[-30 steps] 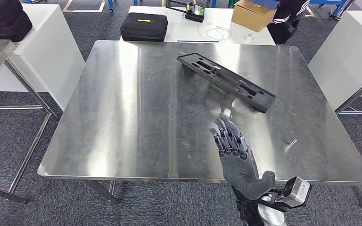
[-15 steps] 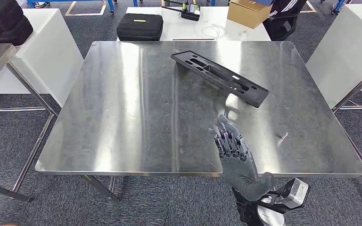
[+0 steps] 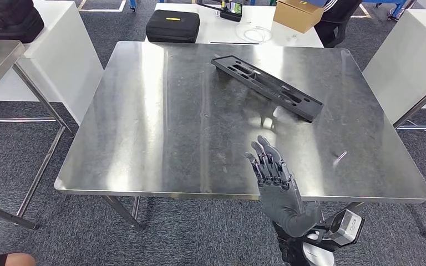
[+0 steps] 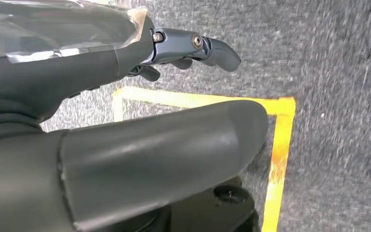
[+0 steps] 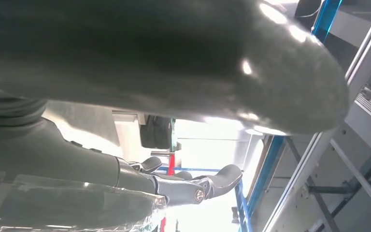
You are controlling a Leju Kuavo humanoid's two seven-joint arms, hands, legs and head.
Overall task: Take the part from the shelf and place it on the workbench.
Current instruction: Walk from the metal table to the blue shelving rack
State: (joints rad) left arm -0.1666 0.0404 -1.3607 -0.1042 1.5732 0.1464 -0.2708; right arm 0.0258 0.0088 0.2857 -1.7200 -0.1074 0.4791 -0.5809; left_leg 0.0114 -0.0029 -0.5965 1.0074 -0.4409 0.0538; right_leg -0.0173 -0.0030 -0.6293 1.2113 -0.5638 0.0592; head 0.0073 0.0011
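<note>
Nearby, case (image 3: 173,25) and box (image 3: 297,15) (behind workbench (image 3: 144,111)).

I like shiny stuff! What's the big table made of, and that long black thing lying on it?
The workbench looks like brushed steel: silvery, streaky reflections. The long black part looks like matte moulded plastic, with cut-out pockets and no shine; that is a guess.

A steel workbench (image 3: 144,127) carries a long black part (image 3: 267,88) lying diagonally near its far edge.
</note>
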